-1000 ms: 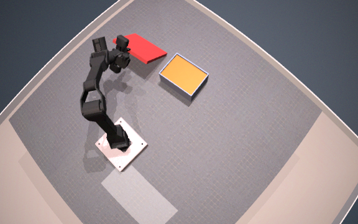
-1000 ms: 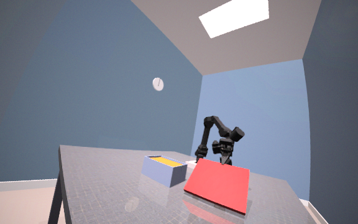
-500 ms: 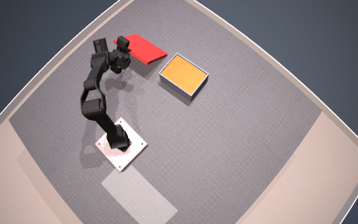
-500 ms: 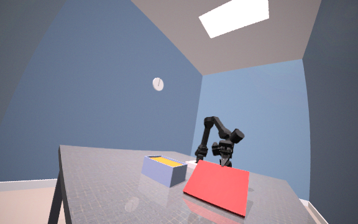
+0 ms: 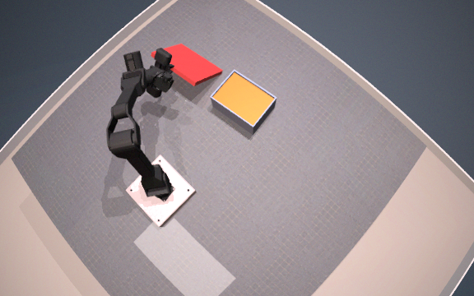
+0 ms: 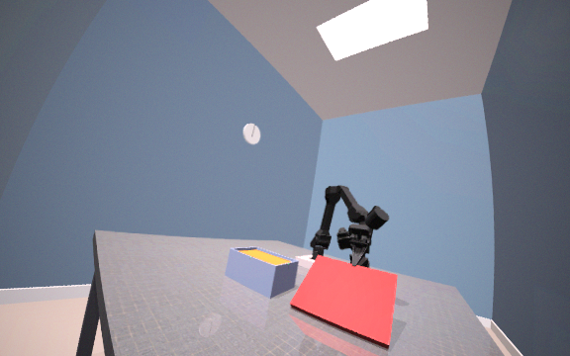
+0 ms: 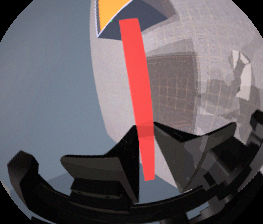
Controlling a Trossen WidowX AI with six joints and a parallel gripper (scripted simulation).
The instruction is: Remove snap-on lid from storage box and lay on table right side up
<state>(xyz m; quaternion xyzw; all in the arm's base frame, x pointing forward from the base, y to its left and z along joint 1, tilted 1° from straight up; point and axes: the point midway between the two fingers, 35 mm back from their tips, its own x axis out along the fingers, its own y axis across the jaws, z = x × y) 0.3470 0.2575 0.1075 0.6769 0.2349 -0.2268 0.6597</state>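
Note:
The red lid (image 5: 192, 63) (image 6: 349, 299) (image 7: 137, 75) is off the box and hangs tilted beside it. In the exterior view its upper edge is at the fingers and its opposite edge hangs low, just above its reflection in the table. My gripper (image 6: 355, 263) (image 7: 144, 127) is shut on one edge of the lid. The wrist view shows the lid edge-on between the fingers. The storage box (image 5: 243, 99) (image 6: 251, 273) (image 7: 110, 9) stands upright and uncovered, blue-grey outside and orange inside. The lid's underside is mostly hidden.
The grey table (image 5: 303, 173) (image 6: 156, 297) carries the box and the arm's white base plate (image 5: 183, 190). The box is close to the lid's near corner in the top view. A table edge lies beyond the lid, at the upper left of that view.

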